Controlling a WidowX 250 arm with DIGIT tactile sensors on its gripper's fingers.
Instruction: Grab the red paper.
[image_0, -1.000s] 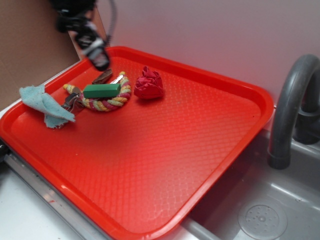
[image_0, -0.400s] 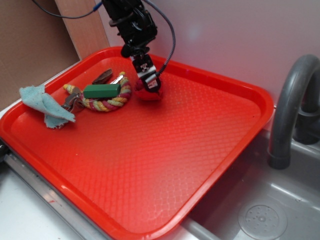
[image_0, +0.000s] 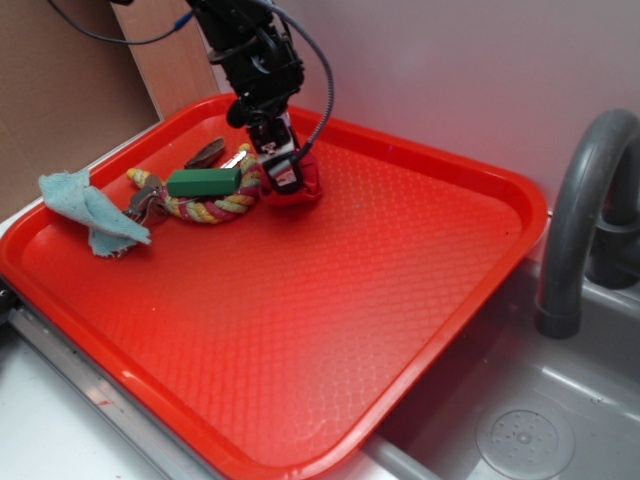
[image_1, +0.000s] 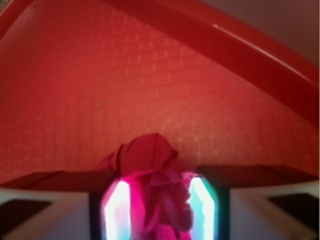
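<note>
Dark red crumpled paper wad (image_0: 300, 186) on the bright red plastic tray (image_0: 330, 300), just right of the multicoloured rope ring (image_0: 215, 205) | black gripper (image_0: 284, 176) down on wad | fingers (image_1: 117, 210) either side of wad (image_1: 150, 175), touching it | green rectangular block (image_0: 203, 181) on rope ring | pale blue cloth scrap (image_0: 90, 212) left of rope ring

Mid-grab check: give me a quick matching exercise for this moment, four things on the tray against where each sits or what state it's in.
Things:
1. red paper
2. green block
3. blue cloth
4. gripper

Places or states:
A. lying on top of the coloured rope
B. at the tray's left edge, apart from the arm
C. between the two fingers
D. down at the wad, jaws on either side of it

Pairs: 1-C, 2-A, 3-B, 4-D
</note>
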